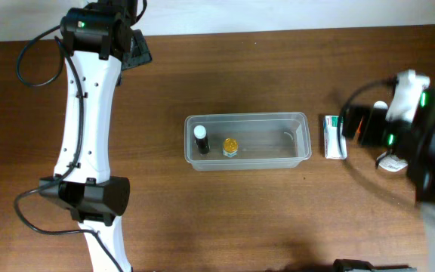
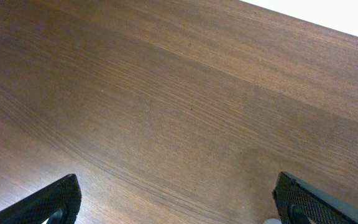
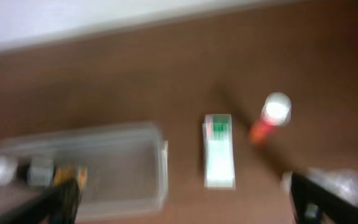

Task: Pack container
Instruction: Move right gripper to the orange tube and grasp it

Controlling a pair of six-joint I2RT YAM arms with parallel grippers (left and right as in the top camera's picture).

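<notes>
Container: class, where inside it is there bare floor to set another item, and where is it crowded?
Free: in the container, the right half, between the yellow bottle and the right wall. Crowded: the left end, where that bottle stands beside the black-capped bottle.

The table (image 1: 240, 219) is evenly, softly lit. The right wrist view is blurred throughout; overhead, the right arm (image 1: 429, 143) is smeared.

Items counted:
- One clear rectangular plastic container (image 1: 263, 115).
- One small black bottle with a white cap (image 1: 201, 141).
- One small amber-yellow bottle (image 1: 230, 146).
- One white-and-green carton (image 1: 334, 137).
- One red-orange bottle with a white cap (image 3: 271, 117).
- One pale clear item (image 3: 340, 183), too blurred to identify.

Bottles in total: three.
</notes>
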